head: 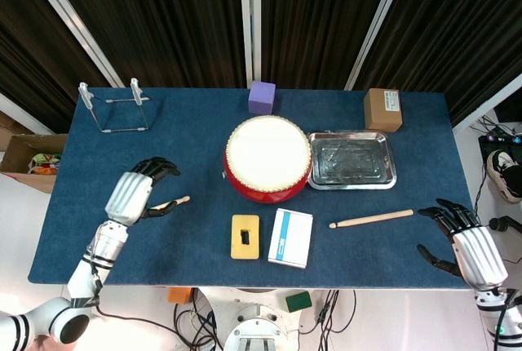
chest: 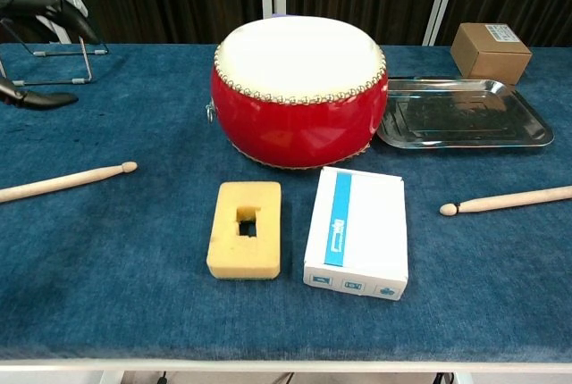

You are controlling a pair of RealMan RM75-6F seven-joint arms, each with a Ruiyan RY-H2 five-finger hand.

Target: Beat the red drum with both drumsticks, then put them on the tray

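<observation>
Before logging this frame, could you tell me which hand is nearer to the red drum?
Left. The left hand hovers over a drumstick's butt end, just left of the red drum; the right hand is at the table's far right edge, beyond the other drumstick.

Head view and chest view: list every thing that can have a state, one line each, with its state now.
red drum: upright, skin bare.
tray: empty.
left drumstick: flat on the cloth, not gripped.
right drumstick: flat on the cloth, apart from the hand.
left hand: over its stick, fingers apart, holding nothing.
right hand: fingers spread, holding nothing.
white box: lying flat, closed.
cardboard box: closed.
</observation>
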